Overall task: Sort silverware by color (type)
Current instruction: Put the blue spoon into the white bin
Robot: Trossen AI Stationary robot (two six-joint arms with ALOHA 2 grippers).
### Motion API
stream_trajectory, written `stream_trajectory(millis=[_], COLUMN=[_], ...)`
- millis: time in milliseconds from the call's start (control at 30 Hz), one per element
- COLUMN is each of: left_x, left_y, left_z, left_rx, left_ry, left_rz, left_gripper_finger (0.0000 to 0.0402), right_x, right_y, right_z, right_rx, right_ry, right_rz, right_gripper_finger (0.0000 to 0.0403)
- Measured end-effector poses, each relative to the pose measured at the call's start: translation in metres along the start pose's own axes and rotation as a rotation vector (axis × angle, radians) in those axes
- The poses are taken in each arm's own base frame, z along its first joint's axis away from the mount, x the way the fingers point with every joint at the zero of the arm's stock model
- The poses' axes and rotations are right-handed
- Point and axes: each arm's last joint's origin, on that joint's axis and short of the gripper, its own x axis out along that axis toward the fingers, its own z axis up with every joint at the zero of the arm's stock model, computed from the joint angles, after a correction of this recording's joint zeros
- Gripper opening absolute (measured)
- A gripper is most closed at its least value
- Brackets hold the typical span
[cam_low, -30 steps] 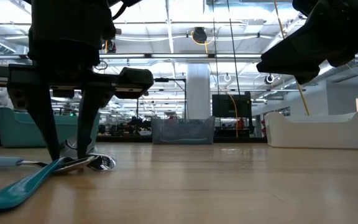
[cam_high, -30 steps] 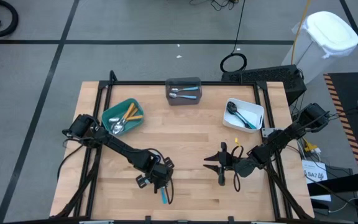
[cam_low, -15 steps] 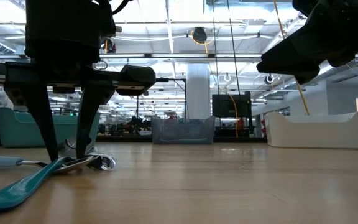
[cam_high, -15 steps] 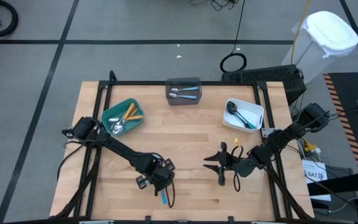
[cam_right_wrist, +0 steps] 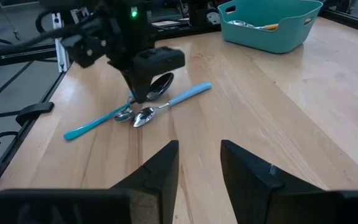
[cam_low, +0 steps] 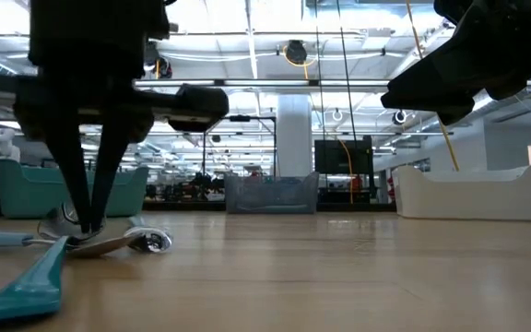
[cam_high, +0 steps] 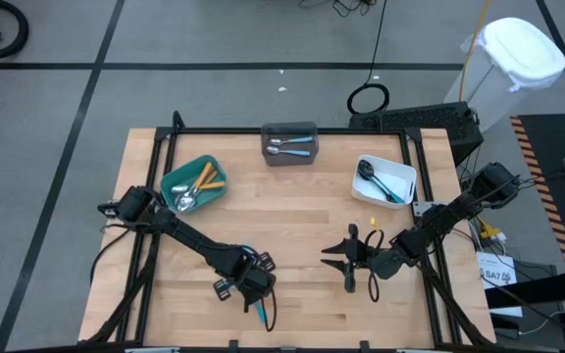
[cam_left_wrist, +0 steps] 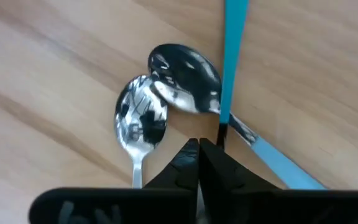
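Note:
Three pieces of silverware lie together on the wood near the table's front edge. One is a metal spoon (cam_left_wrist: 140, 118) with a light blue handle. Another is a spoon (cam_left_wrist: 185, 78) with a light blue handle (cam_left_wrist: 281, 168). The third has a long blue handle (cam_left_wrist: 234, 56). My left gripper (cam_high: 253, 294) points straight down over them, fingers shut at the metal end of the long blue handle. My right gripper (cam_high: 349, 257) hangs open above the table's right half, with nothing between its fingers (cam_right_wrist: 166, 165). My left gripper comes from above, fingers pointing down, and has closed at the neck (cam_left_wrist: 221, 132) where the long blue handle ends. The fingertips (cam_left_wrist: 191, 152) hide the place of contact itself. The piece still lies on the table among the two spoons (cam_low: 127, 242).
A teal bin (cam_high: 192, 183) with orange-handled pieces stands at the back left. A grey bin (cam_high: 290, 143) with blue-handled pieces is at the back middle, and a white bin (cam_high: 385, 180) with black pieces at the back right. Bare wood lies between the arms.
My left gripper has shut its fingers over the pile of silverware, having stood open around it before. The long blue handle has swung a little on the table. My right arm has kept still.

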Motion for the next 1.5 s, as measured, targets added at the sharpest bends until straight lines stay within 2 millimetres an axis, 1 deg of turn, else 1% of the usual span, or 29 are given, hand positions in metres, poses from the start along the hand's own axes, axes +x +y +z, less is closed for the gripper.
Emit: stream_trajectory(millis=[67, 200, 267, 367, 467, 600, 900, 967, 1133, 1233, 1500], left_x=[0.003, 0.001, -0.003, -0.011, -0.013, -0.012, -0.011, -0.011, -0.011, -0.009, -0.001], left_y=[-0.001, 0.001, -0.001, -0.001, -0.006, -0.012, -0.018, -0.019, -0.021, -0.022, -0.022], left_z=[-0.001, -0.001, -0.002, 0.003, 0.004, 0.007, 0.014, 0.014, 0.015, 0.017, 0.016], left_rx=[-0.007, -0.085, -0.13, -0.166, -0.171, -0.157, -0.154, -0.161, -0.173, -0.162, -0.158], left_ry=[0.024, 0.026, 0.045, 0.054, 0.084, 0.082, 0.059, 0.059, 0.057, 0.059, 0.096], left_rz=[0.002, 0.023, 0.026, 0.041, 0.037, 0.04, 0.056, 0.057, 0.065, 0.071, 0.088], left_gripper_finger=[0.001, 0.001, 0.001, 0.001, 0.001, 0.001, 0.0012, 0.0023, 0.0076, 0.0097, 0.0102], right_x=[0.0, 0.0, 0.0, 0.0, 0.0, 0.0, 0.0, 0.0, 0.0, 0.0, 0.0], right_y=[0.0, 0.0, 0.0, 0.0, 0.0, 0.0, 0.0, 0.0, 0.0, 0.0, 0.0], right_z=[0.0, 0.0, 0.0, 0.0, 0.0, 0.0, 0.0, 0.0, 0.0, 0.0, 0.0], right_rx=[0.0, 0.005, 0.005, 0.004, 0.003, 0.005, 0.006, 0.006, 0.006, 0.006, 0.006], right_ry=[0.0, 0.001, 0.001, 0.002, 0.002, 0.002, 0.002, 0.002, 0.002, 0.002, 0.002], right_rz=[0.0, 0.001, 0.002, 0.003, 0.003, 0.004, 0.004, 0.004, 0.004, 0.004, 0.004], right_gripper_finger=[0.0114, 0.0114, 0.0114, 0.0114, 0.0114, 0.0114, 0.0114, 0.0114, 0.0114, 0.0114, 0.0114])
